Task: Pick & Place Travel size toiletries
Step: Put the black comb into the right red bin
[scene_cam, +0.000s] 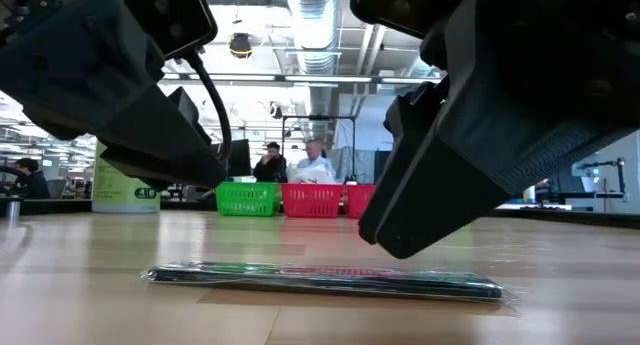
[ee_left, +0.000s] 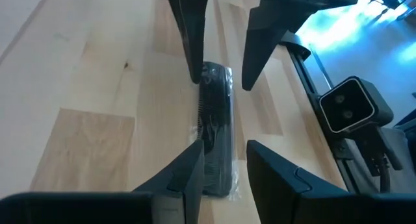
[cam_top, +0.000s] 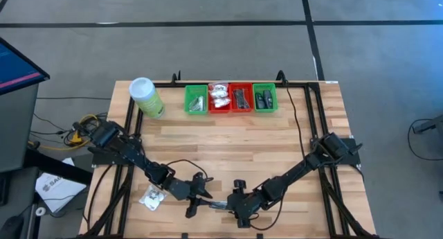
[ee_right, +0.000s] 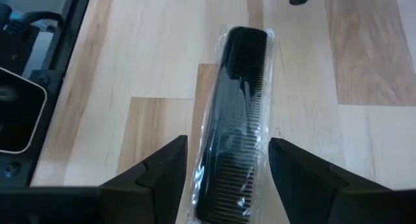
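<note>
A black comb in a clear wrapper (scene_cam: pixel 320 278) lies flat on the wood table near its front edge, between my two grippers. My left gripper (ee_left: pixel 224 146) is open and hovers over the comb's left end (ee_left: pixel 216 165); the low view shows its fingers clear of the table. My right gripper (ee_right: pixel 229 145) is open, with a finger on either side of the comb's right end (ee_right: pixel 227 185), just above it. In the high view the comb (cam_top: pixel 218 206) shows between my left gripper (cam_top: pixel 201 199) and my right gripper (cam_top: pixel 235 206). A white packet (cam_top: pixel 151 197) lies on the table to the left.
At the far edge stand a green tray (cam_top: pixel 196 100), two red trays (cam_top: pixel 219 99) (cam_top: pixel 241 98) and another green tray (cam_top: pixel 265 98), all holding small items. A light-green canister with a white lid (cam_top: pixel 147 97) stands left of them. Bare wood lies between the trays and the grippers.
</note>
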